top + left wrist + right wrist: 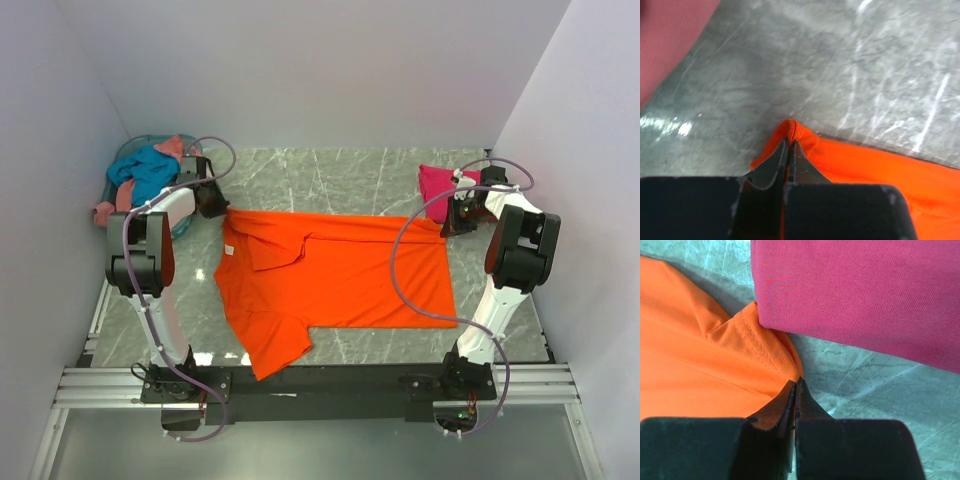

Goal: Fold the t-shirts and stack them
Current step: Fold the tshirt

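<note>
1. The table point(330, 175), a grey marbled surface, is carrying everything; the two arms are reaching from its near edge to its far half.
2. The orange t-shirt point(340, 270) is lying spread in the middle of the table, with its collar toward the left and one sleeve pointing to the near edge. Its far edge is running in an almost straight line between the two grippers.
3. The basket point(128, 150) is sitting in the far left corner. The teal t-shirt point(150, 172) and the salmon t-shirt point(103, 212) are hanging crumpled in it and over its rim.
4. The magenta t-shirt point(435, 182) is lying folded at the far right, just beside the orange corner.
5. The left gripper point(791, 141) is pinching the far left corner of the orange cloth; a small fold is poking out above its closed fingertips.
6. The right gripper point(796, 382) is closed too. Its tips are meeting at the stitched hem of the far right corner, and it seems to be pinching only a thin edge there.
7. In my judgement the shirt is light, soft and limp, so it is going to sag and wrinkle wherever nothing is supporting it. Corners and doubled hems are giving the firmest hold. Both corners need moving together, and the thin right pinch is risking a slip.
</note>
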Controlling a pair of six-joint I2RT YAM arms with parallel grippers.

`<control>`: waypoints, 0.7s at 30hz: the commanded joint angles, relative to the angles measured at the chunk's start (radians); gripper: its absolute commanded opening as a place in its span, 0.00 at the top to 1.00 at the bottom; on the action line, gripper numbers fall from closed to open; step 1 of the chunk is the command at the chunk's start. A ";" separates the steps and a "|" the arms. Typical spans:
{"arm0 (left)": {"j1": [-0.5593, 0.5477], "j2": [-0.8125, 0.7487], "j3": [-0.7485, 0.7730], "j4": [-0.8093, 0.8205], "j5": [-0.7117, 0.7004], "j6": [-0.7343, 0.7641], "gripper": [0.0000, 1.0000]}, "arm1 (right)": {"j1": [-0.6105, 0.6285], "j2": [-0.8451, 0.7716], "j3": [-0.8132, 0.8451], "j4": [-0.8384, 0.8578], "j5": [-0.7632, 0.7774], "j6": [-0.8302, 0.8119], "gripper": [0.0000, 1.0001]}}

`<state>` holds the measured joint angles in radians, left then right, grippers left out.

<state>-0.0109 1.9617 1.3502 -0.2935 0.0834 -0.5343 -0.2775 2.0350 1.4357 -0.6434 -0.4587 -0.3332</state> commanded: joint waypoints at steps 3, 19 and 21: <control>0.008 -0.020 0.010 0.120 0.065 0.039 0.83 | -0.002 -0.004 0.041 -0.004 -0.017 -0.029 1.00; 0.006 -0.527 -0.183 0.176 0.102 0.137 0.37 | 0.001 -0.145 0.028 -0.032 -0.104 -0.110 0.52; 0.008 -0.567 -0.250 0.159 0.128 0.108 0.29 | 0.008 -0.154 0.022 -0.032 -0.104 -0.127 0.48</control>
<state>-0.0071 1.4551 1.1702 -0.1181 0.1917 -0.4335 -0.2775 1.9587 1.4384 -0.6712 -0.5247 -0.4160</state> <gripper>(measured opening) 0.683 0.505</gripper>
